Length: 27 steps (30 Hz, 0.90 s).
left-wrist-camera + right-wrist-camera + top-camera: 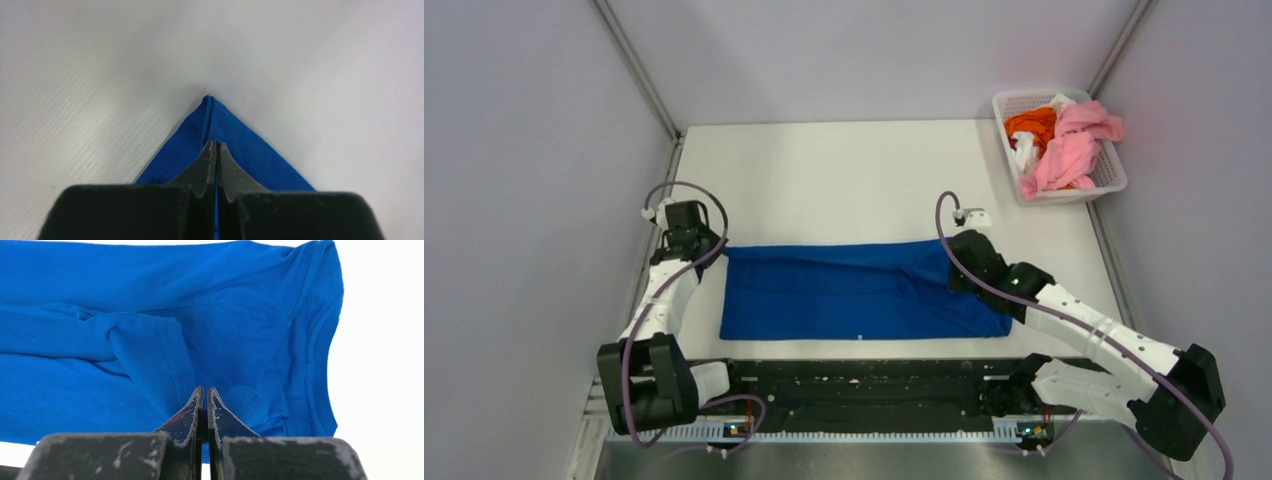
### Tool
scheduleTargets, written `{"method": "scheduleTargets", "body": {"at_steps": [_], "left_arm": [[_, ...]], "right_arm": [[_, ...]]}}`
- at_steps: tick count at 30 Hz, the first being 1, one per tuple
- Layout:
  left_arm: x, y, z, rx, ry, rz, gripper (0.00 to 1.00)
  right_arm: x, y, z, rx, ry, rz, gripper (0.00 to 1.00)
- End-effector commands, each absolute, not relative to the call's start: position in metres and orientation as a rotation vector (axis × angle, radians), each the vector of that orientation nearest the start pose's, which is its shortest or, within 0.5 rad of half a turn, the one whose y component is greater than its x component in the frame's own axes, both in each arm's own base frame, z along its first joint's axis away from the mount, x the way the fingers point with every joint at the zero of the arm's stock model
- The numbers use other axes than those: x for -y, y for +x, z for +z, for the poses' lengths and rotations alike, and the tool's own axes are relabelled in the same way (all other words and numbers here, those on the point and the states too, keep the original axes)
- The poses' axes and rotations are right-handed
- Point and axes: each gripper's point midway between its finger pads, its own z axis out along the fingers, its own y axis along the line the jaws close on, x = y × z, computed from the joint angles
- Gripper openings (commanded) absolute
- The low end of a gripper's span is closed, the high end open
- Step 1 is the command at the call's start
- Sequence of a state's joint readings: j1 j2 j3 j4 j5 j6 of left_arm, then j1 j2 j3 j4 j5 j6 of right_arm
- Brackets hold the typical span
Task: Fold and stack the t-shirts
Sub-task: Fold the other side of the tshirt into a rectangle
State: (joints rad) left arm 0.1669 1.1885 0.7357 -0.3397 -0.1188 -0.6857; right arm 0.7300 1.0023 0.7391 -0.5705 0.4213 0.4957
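A royal blue t-shirt (854, 290) lies on the white table as a long folded band, plain side up. My left gripper (692, 243) is at its far left corner. In the left wrist view the left gripper (215, 143) is shut, with the pointed corner of the blue t-shirt (235, 135) pinched between the fingers. My right gripper (956, 268) sits on the far right end. In the right wrist view that gripper (205, 388) is shut on the blue t-shirt (100, 285) near the sleeve and collar. Pink (1074, 145), orange (1031, 124) and white (1024, 152) t-shirts lie bunched in the basket.
A white plastic lattice basket (1114, 178) stands at the table's far right corner. Grey walls close in the table on the left, right and back. A black rail (864, 385) runs along the near edge between the arm bases.
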Motion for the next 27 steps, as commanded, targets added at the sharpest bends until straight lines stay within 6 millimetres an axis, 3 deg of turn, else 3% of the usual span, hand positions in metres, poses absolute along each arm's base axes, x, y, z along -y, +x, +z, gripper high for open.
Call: {"method": "scheduleTargets", "body": {"at_steps": [1, 5, 8, 10, 12, 15, 16, 18, 23, 27], "left_arm": [[-0.047, 0.337, 0.117, -2.098, -0.988, -0.162, 0.00], [-0.043, 0.331, 0.095, -2.158, -1.018, -0.164, 0.00], [-0.052, 0.321, 0.085, -2.159, -1.079, -0.088, 0.00], [-0.064, 0.313, 0.086, -2.129, -1.143, 0.000, 0.00], [-0.077, 0.307, 0.096, -2.088, -1.193, 0.090, 0.11], [-0.093, 0.299, 0.126, -2.018, -1.252, 0.188, 0.48], [-0.097, 0.299, 0.139, -1.987, -1.262, 0.204, 0.55], [-0.098, 0.295, 0.156, -1.957, -1.264, 0.200, 0.96], [-0.064, 0.312, 0.175, -1.987, -1.098, -0.064, 0.99], [-0.015, 0.330, 0.163, -2.060, -0.955, -0.394, 0.99]], "right_arm": [[-0.147, 0.222, 0.113, -2.351, -0.120, 0.159, 0.01], [-0.163, 0.208, 0.098, -2.403, -0.167, 0.266, 0.06], [-0.184, 0.189, 0.090, -2.454, -0.220, 0.403, 0.10], [-0.197, 0.172, 0.086, -2.493, -0.263, 0.486, 0.19], [-0.204, 0.153, 0.085, -2.553, -0.320, 0.565, 0.42], [-0.197, 0.143, 0.088, -2.591, -0.324, 0.560, 0.76], [-0.196, 0.144, 0.092, -2.572, -0.321, 0.558, 0.91], [-0.193, 0.157, 0.108, -2.490, -0.274, 0.540, 0.99], [-0.198, 0.194, 0.144, -2.294, -0.151, 0.530, 0.99], [-0.208, 0.223, 0.145, -2.238, -0.117, 0.512, 0.99]]}}
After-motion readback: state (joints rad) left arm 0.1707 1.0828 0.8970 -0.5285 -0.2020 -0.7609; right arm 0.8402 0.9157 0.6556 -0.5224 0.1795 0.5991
